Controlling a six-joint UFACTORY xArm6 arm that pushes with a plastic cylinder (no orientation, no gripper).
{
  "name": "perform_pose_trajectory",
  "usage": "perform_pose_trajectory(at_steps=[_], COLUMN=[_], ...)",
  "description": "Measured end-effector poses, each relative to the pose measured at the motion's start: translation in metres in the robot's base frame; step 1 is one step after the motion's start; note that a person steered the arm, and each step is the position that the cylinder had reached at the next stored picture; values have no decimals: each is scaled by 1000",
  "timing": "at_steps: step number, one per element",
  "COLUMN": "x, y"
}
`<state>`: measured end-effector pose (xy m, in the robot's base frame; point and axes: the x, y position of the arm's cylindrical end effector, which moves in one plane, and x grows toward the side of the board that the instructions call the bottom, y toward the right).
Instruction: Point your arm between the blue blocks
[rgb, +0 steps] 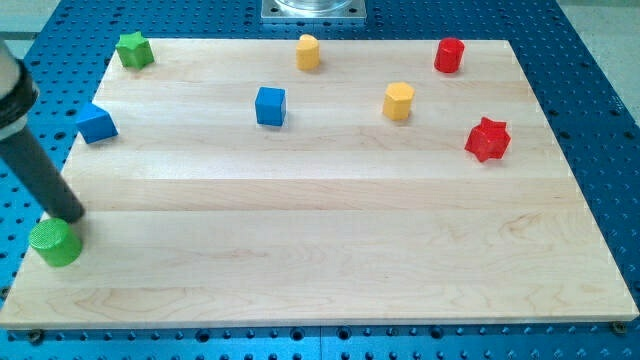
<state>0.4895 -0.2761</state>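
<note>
Two blue blocks lie on the wooden board (320, 230): a blue cube (270, 106) left of centre near the view's top, and a blue block (96, 123) at the board's left edge. My dark rod comes in from the view's upper left. My tip (72, 217) rests at the left edge, just above a green cylinder (55, 243). The tip is well below the left blue block and far to the lower left of the blue cube.
A green star block (134, 49) sits at the top left corner. Two yellow blocks (308, 51) (399, 101) lie near the top centre. A red cylinder (449, 55) and a red star block (488, 139) lie at the right.
</note>
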Motion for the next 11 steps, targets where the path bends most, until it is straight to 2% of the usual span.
perform_pose_trajectory(at_steps=[1, 2, 3, 4, 5, 7, 9, 11], x=[9, 56, 42, -44, -70, -70, -129, -133], y=[-29, 6, 14, 45, 65, 70, 83, 116])
